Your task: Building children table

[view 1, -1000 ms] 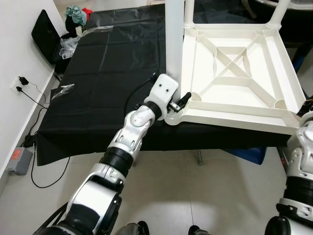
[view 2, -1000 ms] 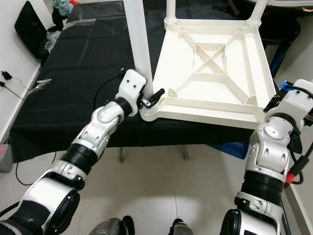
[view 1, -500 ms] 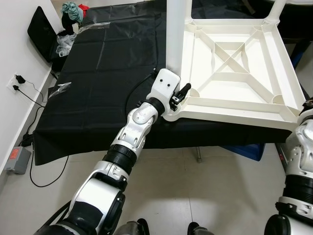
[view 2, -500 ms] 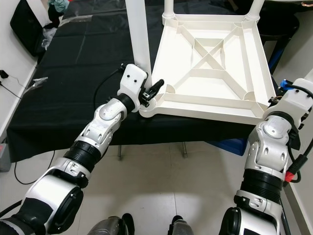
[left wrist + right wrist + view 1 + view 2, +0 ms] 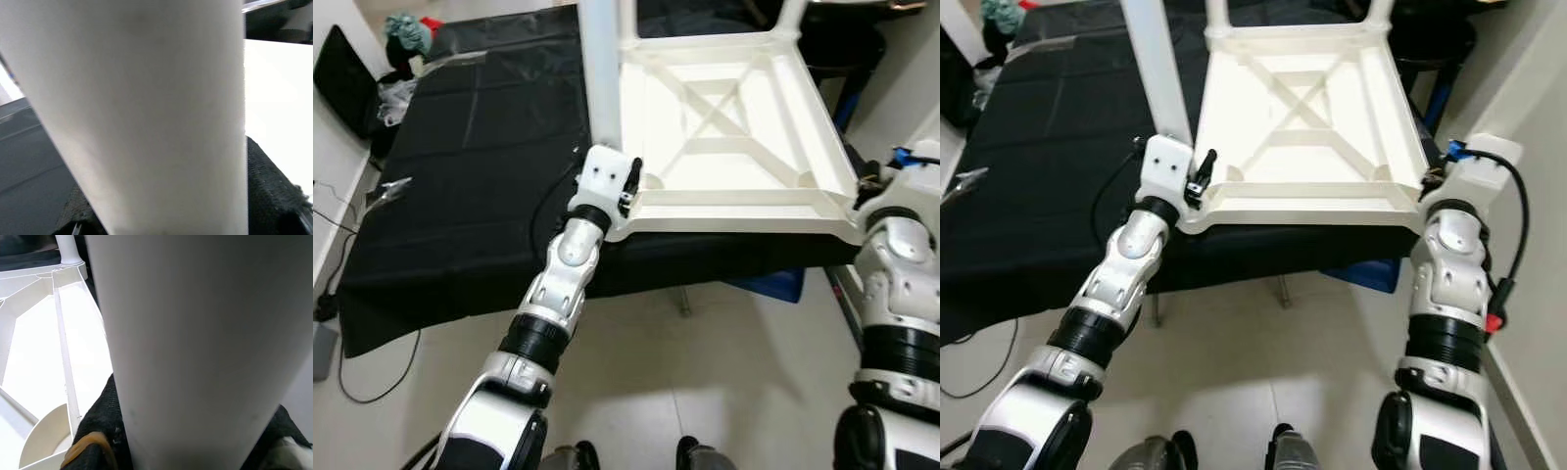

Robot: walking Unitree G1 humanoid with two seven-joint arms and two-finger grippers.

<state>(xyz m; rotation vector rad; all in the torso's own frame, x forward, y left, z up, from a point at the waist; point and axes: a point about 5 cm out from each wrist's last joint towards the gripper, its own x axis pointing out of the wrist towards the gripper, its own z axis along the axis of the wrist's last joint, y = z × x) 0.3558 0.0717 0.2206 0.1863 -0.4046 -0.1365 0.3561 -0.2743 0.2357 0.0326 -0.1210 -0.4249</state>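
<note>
Gripping white legs (image 5: 600,69) at the upturned table's (image 5: 724,147) near corners, your left gripper (image 5: 628,186) and right gripper (image 5: 190,450) each clamp one; no writing legible.

I see a black cloth (image 5: 460,166) draped over the table, crumpled clear plastic (image 5: 393,186) near its left edge, clothes (image 5: 406,31) bundled at its far-left corner.

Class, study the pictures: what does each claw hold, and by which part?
Each grips a white leg near its base: the left claw on the table's near-left leg, the right claw on another leg.
</note>
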